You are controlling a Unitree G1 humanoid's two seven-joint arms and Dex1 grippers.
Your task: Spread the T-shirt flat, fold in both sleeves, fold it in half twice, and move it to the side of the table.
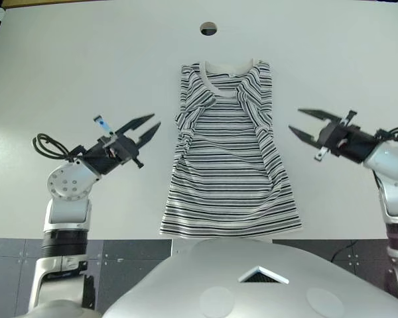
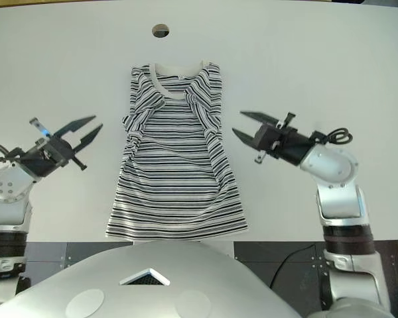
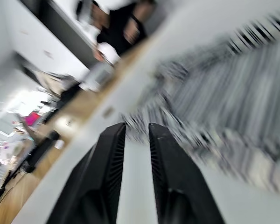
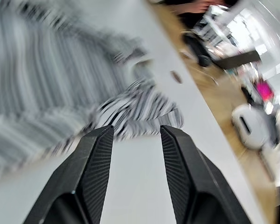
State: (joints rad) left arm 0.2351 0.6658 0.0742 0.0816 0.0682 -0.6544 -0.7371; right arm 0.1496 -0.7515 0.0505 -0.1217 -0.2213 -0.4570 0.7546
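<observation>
Left claw [image 1: 154, 122] a little apart, right claw [image 1: 295, 119] wider, both empty. Moving above the table on either flank of the shirt [image 1: 229, 159], tips aimed inward, probably for the first half-fold. Laid flat mid-surface [image 1: 86, 66], collar far, sleeves already tucked in, hem at the near edge.

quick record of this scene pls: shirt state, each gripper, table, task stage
shirt: striped T-shirt lying lengthwise on the table, collar away from the robot, hem at the near edge
sleeves: both appear folded in over the front
left gripper: open, beside the shirt, not touching it
right gripper: open, beside the shirt, not touching it
table: white, with a round hole beyond the collar
stage: not yet folded in half
</observation>
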